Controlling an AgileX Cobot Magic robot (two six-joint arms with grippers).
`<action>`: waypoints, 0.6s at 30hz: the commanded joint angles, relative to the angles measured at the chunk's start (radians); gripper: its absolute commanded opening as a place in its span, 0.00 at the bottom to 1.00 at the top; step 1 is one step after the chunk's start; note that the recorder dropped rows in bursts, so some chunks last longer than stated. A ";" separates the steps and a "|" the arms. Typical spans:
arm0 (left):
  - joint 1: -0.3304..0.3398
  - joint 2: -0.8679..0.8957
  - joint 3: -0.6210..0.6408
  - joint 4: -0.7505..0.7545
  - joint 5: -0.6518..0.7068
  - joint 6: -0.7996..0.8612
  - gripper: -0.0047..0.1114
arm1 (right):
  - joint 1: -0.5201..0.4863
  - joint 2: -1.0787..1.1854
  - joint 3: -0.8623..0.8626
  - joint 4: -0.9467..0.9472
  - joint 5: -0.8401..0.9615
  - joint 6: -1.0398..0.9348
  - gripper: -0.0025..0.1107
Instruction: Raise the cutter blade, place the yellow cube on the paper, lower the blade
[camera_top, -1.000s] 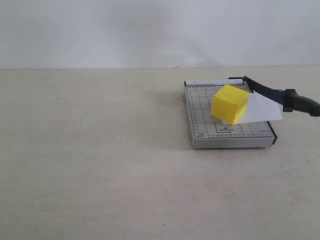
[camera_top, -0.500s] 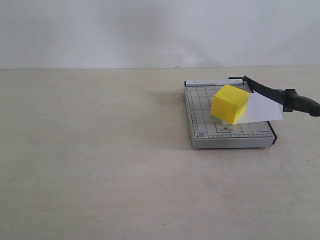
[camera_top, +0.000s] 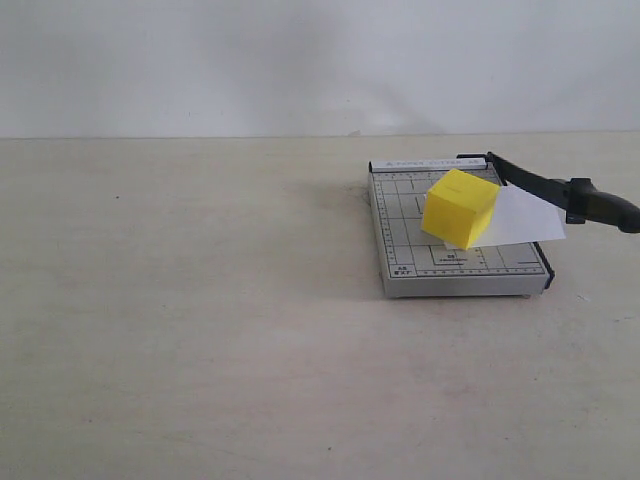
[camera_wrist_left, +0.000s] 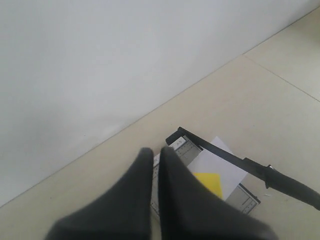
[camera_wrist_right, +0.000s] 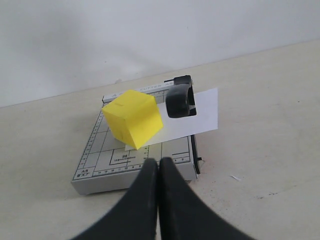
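The yellow cube (camera_top: 460, 207) rests on the white paper (camera_top: 522, 216), which lies across the grey gridded cutter base (camera_top: 410, 262). The cutter blade (camera_top: 541, 183) slants from its hinge out past the base's right edge, handle end lifted a little above the paper. Neither gripper appears in the exterior view. In the left wrist view my left gripper (camera_wrist_left: 156, 150) is shut and empty, well above and apart from the cube (camera_wrist_left: 209, 182), paper (camera_wrist_left: 218, 159) and blade (camera_wrist_left: 235, 158). My right gripper (camera_wrist_right: 159, 162) is shut and empty, short of the base's near edge (camera_wrist_right: 100, 167), facing the cube (camera_wrist_right: 132, 117) and blade handle (camera_wrist_right: 180, 100).
The cutter sits on a pale beige tabletop (camera_top: 200, 300) in front of a white wall (camera_top: 300, 60). A few small specks lie on the table beside the base (camera_wrist_right: 234, 177).
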 joint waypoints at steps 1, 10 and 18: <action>-0.001 -0.008 0.005 -0.027 0.000 -0.033 0.08 | 0.001 -0.002 0.004 -0.004 -0.012 -0.004 0.03; -0.001 -0.008 0.005 -0.074 0.000 -0.035 0.08 | 0.001 -0.002 0.004 -0.004 -0.012 -0.004 0.03; -0.001 -0.010 0.005 -0.074 0.000 -0.080 0.08 | 0.001 -0.002 0.004 -0.004 -0.012 -0.004 0.03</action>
